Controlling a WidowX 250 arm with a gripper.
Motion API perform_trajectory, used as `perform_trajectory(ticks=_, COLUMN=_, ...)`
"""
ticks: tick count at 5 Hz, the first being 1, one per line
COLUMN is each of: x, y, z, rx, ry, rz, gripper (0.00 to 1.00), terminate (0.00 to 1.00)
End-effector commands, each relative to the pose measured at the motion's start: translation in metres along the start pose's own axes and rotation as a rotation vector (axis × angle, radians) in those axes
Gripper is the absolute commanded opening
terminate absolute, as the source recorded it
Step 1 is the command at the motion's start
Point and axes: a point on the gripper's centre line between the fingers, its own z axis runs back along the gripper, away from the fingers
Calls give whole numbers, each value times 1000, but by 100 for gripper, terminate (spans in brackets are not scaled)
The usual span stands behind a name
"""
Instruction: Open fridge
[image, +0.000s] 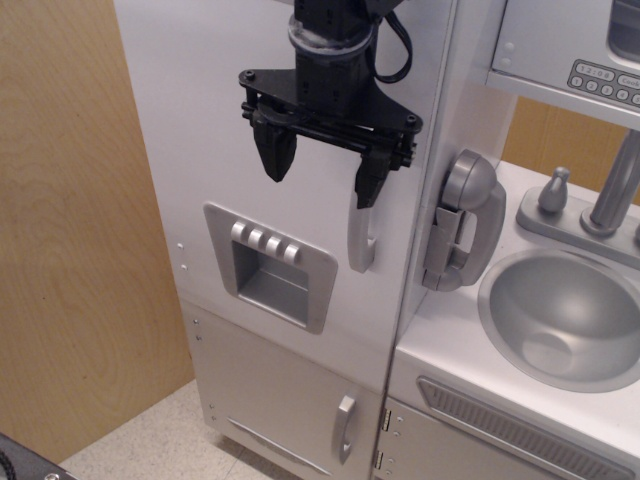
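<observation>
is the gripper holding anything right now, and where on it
Nothing is held. The black gripper hangs open before the white fridge door, one finger overlapping the top of its grey curved handle.

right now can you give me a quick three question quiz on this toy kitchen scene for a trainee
1. True or false: the fridge door is shut.
2. Which part is the hand closest to? A) the dispenser panel B) the fridge door's curved handle C) the toy phone
3. Fill in: the dispenser panel has ____ buttons in a row.

Key:
1. True. The door lies flush with the cabinet.
2. B. One finger of the open hand overlaps the top of the handle; whether it touches cannot be told.
3. Four.
</observation>
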Motion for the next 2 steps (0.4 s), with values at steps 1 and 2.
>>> perform_trajectory(ticks=1, x=0, y=0, z=0, rx=0, ry=0, rz=0, gripper=100, terminate=0)
perform_trajectory(ticks=2, x=22, y=-11, z=-3, rx=-7, ry=-20, rz=-39, gripper=100, terminate=0)
